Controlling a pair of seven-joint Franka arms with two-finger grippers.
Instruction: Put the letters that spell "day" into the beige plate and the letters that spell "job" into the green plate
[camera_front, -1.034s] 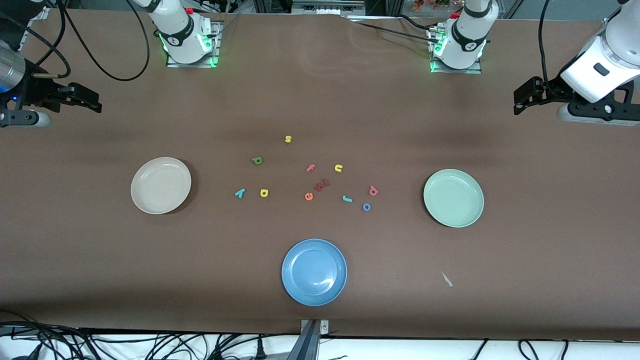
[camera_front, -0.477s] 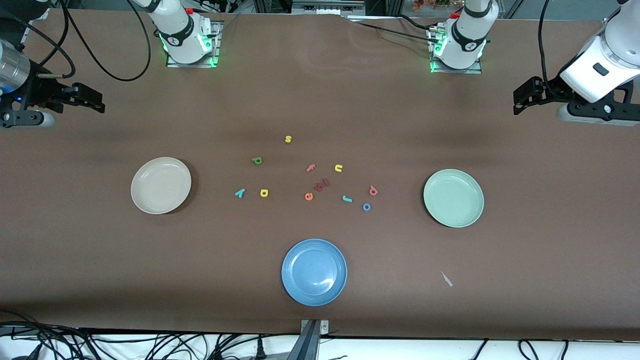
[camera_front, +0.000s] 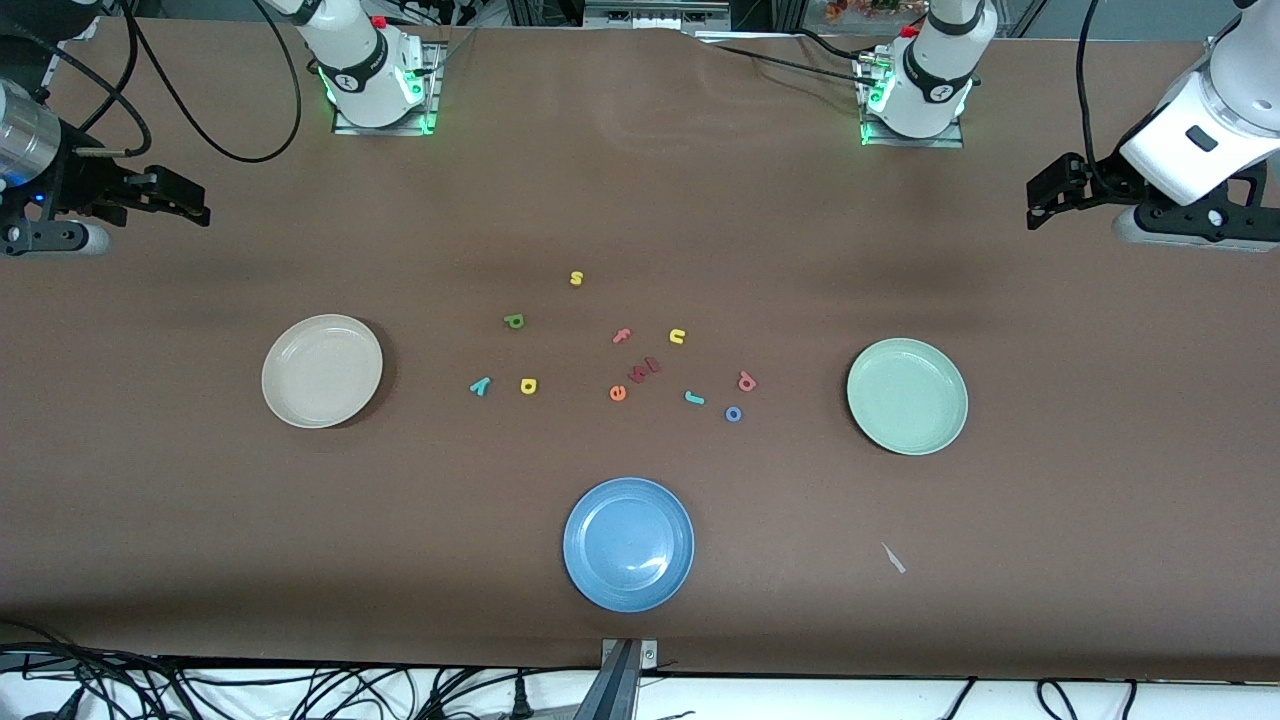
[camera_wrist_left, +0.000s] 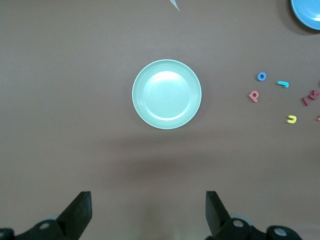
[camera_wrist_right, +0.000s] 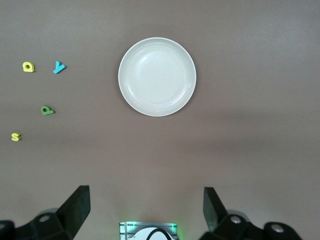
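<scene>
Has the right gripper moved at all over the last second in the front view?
Yes, slightly. The right gripper, open, has crept along the table's edge toward the right arm's base, most of it early in the second. The beige plate has not moved.

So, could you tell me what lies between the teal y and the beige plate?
Nothing: in the front view the brown table is bare between the teal y and the beige plate; the right wrist view shows the same.

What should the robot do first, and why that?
Probably the right gripper, jaws open and holding nothing, should swing in over the teal y and come down on it. That letter lies on the table closest to the beige plate, which holds nothing yet. The left gripper waits, open, at its own end.
</scene>
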